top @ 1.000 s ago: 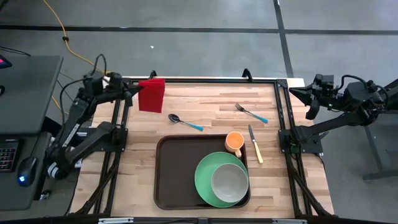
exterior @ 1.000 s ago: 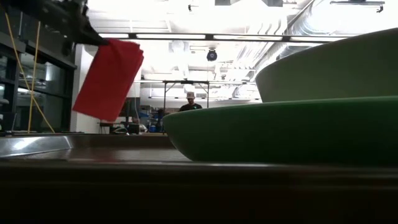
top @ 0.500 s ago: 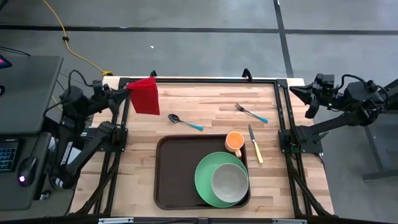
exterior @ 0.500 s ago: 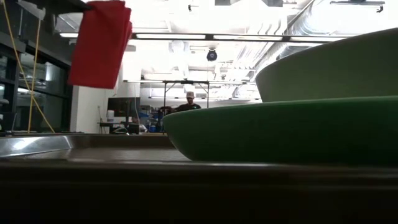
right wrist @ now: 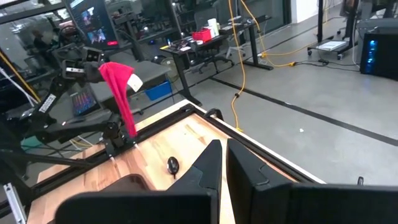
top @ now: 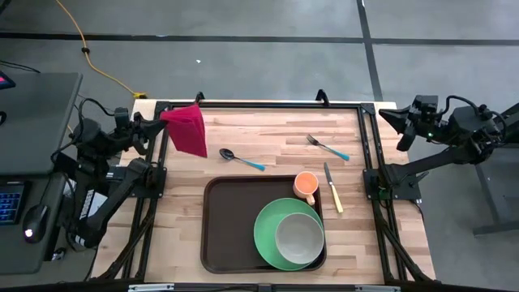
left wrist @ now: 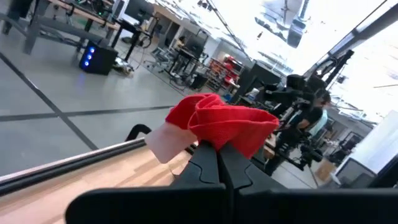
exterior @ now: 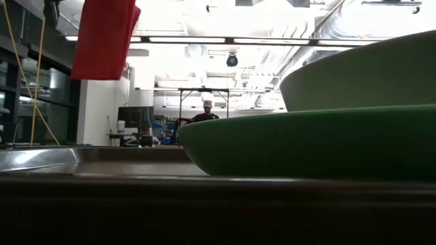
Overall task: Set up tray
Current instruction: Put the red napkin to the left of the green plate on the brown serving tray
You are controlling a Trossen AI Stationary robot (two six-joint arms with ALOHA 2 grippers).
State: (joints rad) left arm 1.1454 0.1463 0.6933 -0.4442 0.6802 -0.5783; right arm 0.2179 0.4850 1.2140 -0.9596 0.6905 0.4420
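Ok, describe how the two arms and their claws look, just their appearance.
Both arms are dark, near-black jointed links with black cables looping off them. The left claw and right claw each end in two dark, tapered, wedge-shaped fingers. A small green light glows on the right arm's wrist. No other markings are visible.

table (top: 268, 134): light wood butcher-block
tray (top: 227, 235): dark brown, near edge
spoon (top: 241, 159), fork (top: 328, 146), knife (top: 333, 188): on bare wood
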